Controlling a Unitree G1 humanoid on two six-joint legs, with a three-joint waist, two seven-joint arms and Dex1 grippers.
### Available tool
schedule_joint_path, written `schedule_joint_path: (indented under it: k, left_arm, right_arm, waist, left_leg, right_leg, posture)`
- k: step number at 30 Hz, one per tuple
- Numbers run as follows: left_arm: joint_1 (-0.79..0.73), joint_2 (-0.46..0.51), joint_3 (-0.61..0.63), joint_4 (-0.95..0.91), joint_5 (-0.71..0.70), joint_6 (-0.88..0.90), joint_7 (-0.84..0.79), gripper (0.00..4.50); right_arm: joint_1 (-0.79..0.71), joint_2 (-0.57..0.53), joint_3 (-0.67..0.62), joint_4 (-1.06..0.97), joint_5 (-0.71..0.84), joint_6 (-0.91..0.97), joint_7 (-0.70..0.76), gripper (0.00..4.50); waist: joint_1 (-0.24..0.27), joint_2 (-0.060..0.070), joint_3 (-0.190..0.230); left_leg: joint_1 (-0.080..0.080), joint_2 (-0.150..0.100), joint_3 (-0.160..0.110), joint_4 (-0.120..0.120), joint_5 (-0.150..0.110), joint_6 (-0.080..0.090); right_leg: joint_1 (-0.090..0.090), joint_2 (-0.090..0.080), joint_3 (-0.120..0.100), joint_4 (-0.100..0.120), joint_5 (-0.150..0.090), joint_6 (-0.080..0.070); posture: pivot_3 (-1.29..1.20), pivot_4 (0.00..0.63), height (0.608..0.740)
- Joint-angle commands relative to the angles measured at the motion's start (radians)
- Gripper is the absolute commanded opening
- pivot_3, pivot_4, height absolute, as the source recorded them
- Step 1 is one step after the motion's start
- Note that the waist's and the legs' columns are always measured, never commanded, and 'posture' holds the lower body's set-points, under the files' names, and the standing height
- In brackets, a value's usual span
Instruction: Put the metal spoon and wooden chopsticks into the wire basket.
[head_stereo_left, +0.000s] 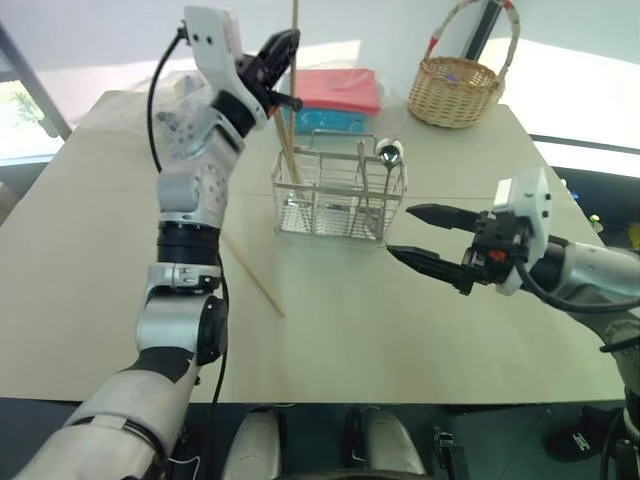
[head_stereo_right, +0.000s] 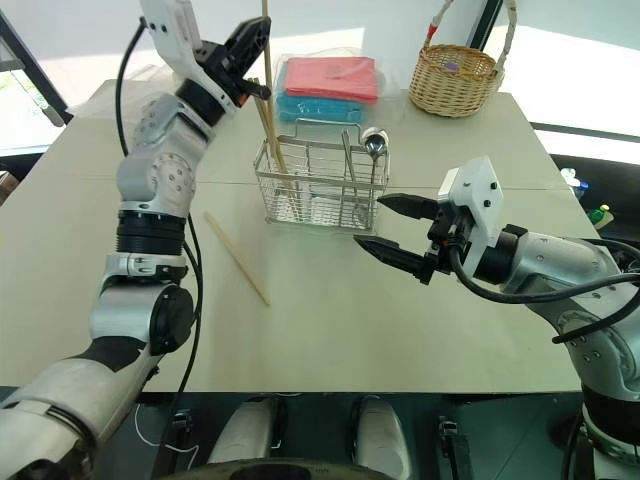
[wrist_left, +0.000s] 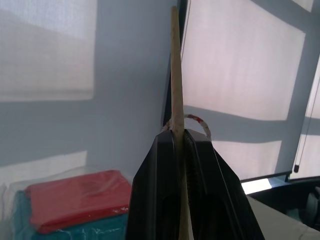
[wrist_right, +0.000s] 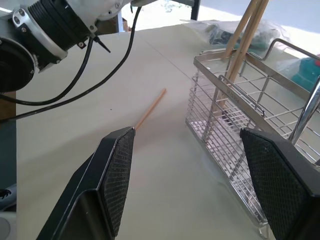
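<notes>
Nearest us, the right gripper (head_stereo_left: 427, 236) hangs level over the table (head_stereo_left: 90, 300), jaws apart and empty, just beside the wire basket (head_stereo_left: 340, 196). We note the metal spoon (head_stereo_left: 388, 153) standing upright in the basket's right end, bowl up. Wooden chopsticks (head_stereo_left: 289, 160) lean in the left compartment, tips down. The left gripper (head_stereo_left: 281, 62) is clamped on one upright chopstick (head_stereo_left: 294, 30) above that compartment, long axis near vertical. One more chopstick (head_stereo_left: 252, 276) lies flat on the table, diagonal, left of the basket. The left wrist view adds the stick pinched between the black fingers (wrist_left: 160, 200). The head views add a wicker basket (head_stereo_left: 455, 92) at the far edge and a red and teal pack (head_stereo_left: 340, 100) behind the rack.
</notes>
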Motion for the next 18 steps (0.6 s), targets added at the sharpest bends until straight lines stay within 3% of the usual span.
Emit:
schedule_joint_path:
  k: [1, 9, 10, 12, 17, 18]
  left_arm:
    - [0.009, -0.034, -0.028, 0.022, 0.032, -0.072, -0.009, 0.01]
    - [0.066, -0.054, -0.049, 0.060, 0.077, -0.106, -0.009, 0.01]
    - [0.074, -0.056, -0.046, 0.044, 0.069, -0.094, -0.014, 0.80]
    - [0.086, -0.057, -0.044, 0.001, 0.054, -0.061, -0.019, 1.60]
    - [0.117, -0.030, -0.031, -0.160, 0.004, 0.063, -0.017, 4.24]
    - [0.118, -0.019, -0.020, -0.202, -0.017, 0.103, -0.009, 4.24]
  right_arm:
    - [-0.001, -0.015, -0.049, -0.047, 0.036, -0.002, -0.010, 3.49]
    - [-0.008, -0.014, -0.041, -0.043, 0.039, -0.002, -0.029, 3.49]
    - [-0.009, -0.014, -0.040, -0.042, 0.038, -0.002, -0.029, 3.49]
    - [-0.008, -0.016, -0.041, -0.039, 0.037, -0.003, -0.026, 3.49]
    - [-0.018, -0.015, -0.032, -0.016, 0.026, -0.008, -0.015, 3.49]
    - [-0.022, -0.014, -0.026, -0.011, 0.022, -0.010, -0.013, 3.49]
  waist:
    - [0.001, 0.000, 0.000]
    - [-0.005, 0.000, 0.000]
    - [-0.005, 0.000, 0.000]
    - [-0.004, 0.000, 0.000]
    - [-0.004, 0.000, 0.000]
    - [-0.004, 0.000, 0.000]
  left_leg:
    - [0.000, 0.000, 0.000, 0.000, 0.000, 0.000]
    - [0.000, 0.000, 0.000, 0.000, 0.000, 0.001]
    - [0.000, 0.000, 0.000, 0.000, 0.000, 0.001]
    - [0.000, 0.000, 0.000, 0.000, 0.000, 0.001]
    - [0.000, 0.000, -0.001, 0.000, 0.000, 0.001]
    - [0.000, 0.000, -0.001, 0.000, 0.000, 0.001]
  right_leg:
    - [0.000, 0.000, 0.000, 0.000, 0.000, 0.000]
    - [0.000, 0.000, 0.000, 0.000, 0.000, 0.000]
    - [0.000, 0.000, 0.000, 0.000, 0.000, 0.000]
    - [0.000, 0.000, 0.000, 0.000, 0.000, 0.000]
    - [0.000, 0.000, 0.000, 0.000, 0.000, 0.000]
    - [0.000, 0.000, 0.000, 0.000, 0.000, 0.000]
  posture:
    - [0.00, 0.150, 0.703]
    - [0.00, 0.150, 0.703]
    - [0.00, 0.150, 0.703]
    - [0.00, 0.150, 0.703]
    - [0.00, 0.150, 0.703]
    - [0.00, 0.150, 0.703]
